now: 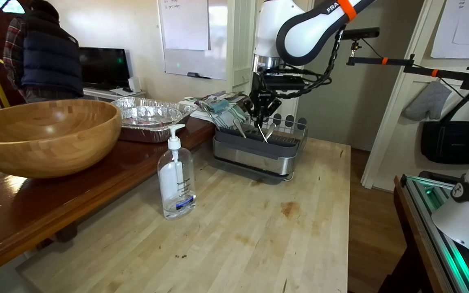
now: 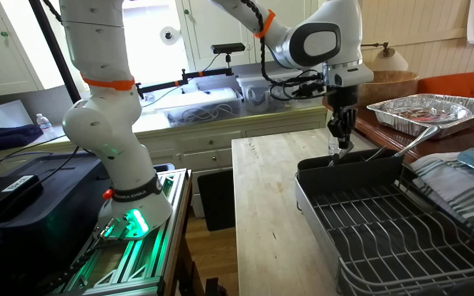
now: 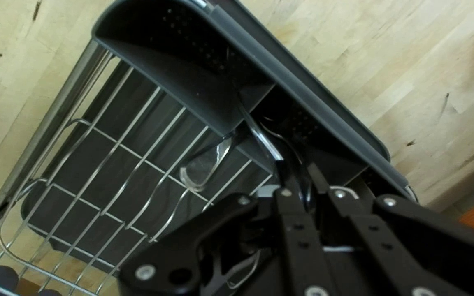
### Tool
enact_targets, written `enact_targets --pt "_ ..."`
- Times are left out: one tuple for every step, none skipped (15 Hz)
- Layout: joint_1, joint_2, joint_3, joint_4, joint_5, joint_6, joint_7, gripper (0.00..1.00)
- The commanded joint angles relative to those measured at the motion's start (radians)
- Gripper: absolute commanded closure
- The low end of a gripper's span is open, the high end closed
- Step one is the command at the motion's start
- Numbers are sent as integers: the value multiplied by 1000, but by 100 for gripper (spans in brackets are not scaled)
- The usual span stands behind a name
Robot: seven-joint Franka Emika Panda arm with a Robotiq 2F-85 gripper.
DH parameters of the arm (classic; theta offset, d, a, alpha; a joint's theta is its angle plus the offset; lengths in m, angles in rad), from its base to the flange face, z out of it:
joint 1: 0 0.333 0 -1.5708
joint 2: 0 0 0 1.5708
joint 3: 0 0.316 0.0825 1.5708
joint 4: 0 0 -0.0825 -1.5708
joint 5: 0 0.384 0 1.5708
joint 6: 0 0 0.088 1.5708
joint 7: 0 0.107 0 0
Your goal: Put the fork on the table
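Observation:
My gripper (image 1: 260,122) points down over the dark cutlery holder (image 2: 315,176) of the dish rack; it also shows in the wrist view (image 3: 300,174). Its fingers stand slightly apart, with shiny metal between or just beyond them; whether they grip it is unclear. A silver utensil (image 3: 265,139) rises from the holder to the left fingertip. Its lower end is hidden, so I cannot tell whether it is the fork. A rounded utensil end (image 3: 199,172) leans over the rack beside the gripper. The light wooden table (image 1: 238,232) lies under the rack.
The dish rack (image 2: 368,222) has wire rows and raised edges. Another utensil (image 2: 418,142) sticks out of the holder. A pump bottle (image 1: 177,187) stands on the table. A higher brown counter (image 1: 145,156) holds a wooden bowl (image 1: 51,138) and foil trays (image 1: 149,118).

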Motion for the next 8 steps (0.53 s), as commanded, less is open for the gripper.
enact_targets --pt "20 -18 -2 -21 -23 2 11 98" --pt "21 -16 -1 -23 -32 2 10 98" --pt "21 -11 -1 -24 -37 4 4 98" --pt "20 -3 -1 -24 -36 3 1 98" --pt "20 2 -2 -24 -36 3 -1 98" --pt "20 6 -3 -25 -38 4 0 98" --pt "21 6 -4 -24 -41 6 1 91" --pt "22 6 -4 -25 -47 9 1 83"
